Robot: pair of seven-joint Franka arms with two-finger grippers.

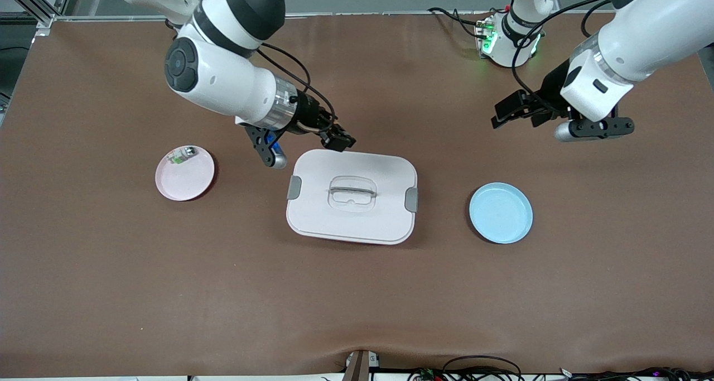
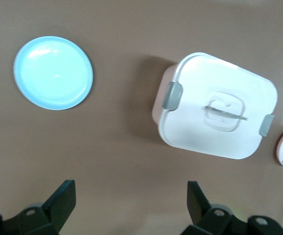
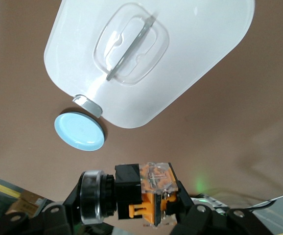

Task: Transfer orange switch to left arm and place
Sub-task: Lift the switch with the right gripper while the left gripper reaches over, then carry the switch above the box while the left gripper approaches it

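The orange switch, a black body with orange and clear parts and a silvery ring, sits crosswise between the jaws of my right gripper, which is shut on it. That gripper hangs over the edge of the white box that is farther from the front camera. The box has grey latches and a clear lid handle. My left gripper hovers open and holds nothing, over bare table toward the left arm's end. In the left wrist view its fingers stand wide apart.
A blue plate lies beside the box toward the left arm's end. A pink plate toward the right arm's end carries a small green-and-clear part. Brown table stretches wide between the box and the front camera.
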